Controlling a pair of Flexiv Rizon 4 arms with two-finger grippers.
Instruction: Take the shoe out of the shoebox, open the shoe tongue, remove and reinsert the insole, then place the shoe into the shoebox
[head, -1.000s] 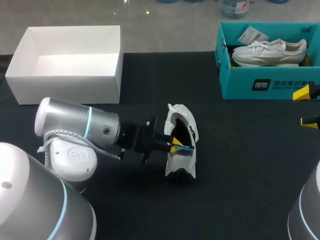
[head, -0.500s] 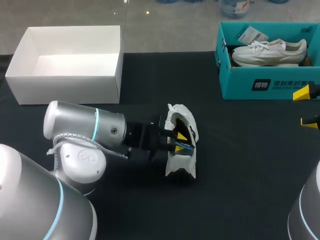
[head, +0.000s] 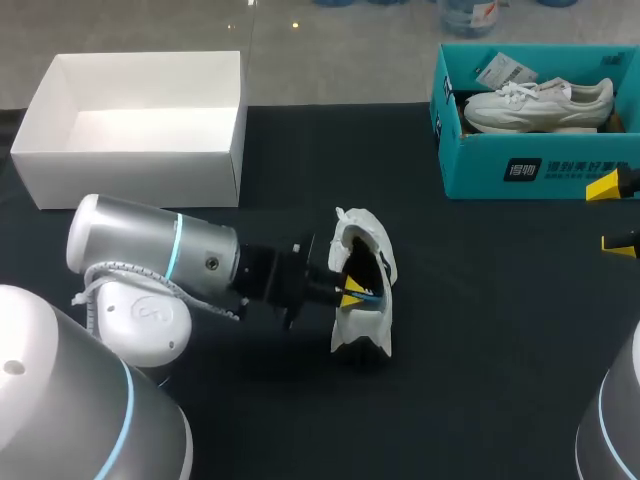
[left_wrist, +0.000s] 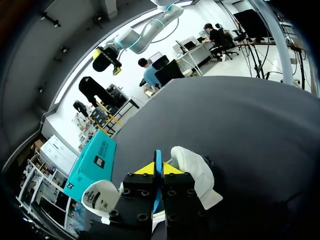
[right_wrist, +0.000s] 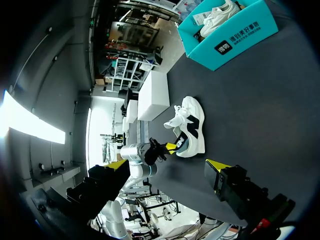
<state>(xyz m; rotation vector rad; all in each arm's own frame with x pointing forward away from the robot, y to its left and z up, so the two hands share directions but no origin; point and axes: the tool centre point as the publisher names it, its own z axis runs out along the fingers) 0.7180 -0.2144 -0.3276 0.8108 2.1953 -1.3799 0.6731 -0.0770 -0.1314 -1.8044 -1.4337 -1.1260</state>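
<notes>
A white shoe (head: 362, 285) with a dark inside stands upright at the middle of the black table. My left gripper (head: 352, 292) is at the shoe's opening, shut on the thin blue edge of the insole (head: 372, 295). In the left wrist view the blue insole (left_wrist: 158, 156) stands pinched between the yellow tips of the left gripper (left_wrist: 158, 169), with the shoe (left_wrist: 197, 172) just beside them. My right gripper (head: 612, 215) hangs open at the table's right edge, far from the shoe (right_wrist: 192, 127). A teal shoebox (head: 480, 165) stands at the back right.
A second white shoe (head: 540, 100) lies inside the teal shoebox. An open white box (head: 130, 165) stands at the back left. Bare black table lies between the shoe and the right gripper (right_wrist: 167, 167).
The left arm pushed forward into the shoe with its fingers slightly parted, then drew back to where it was with them shut on the insole. The right arm has not moved.
</notes>
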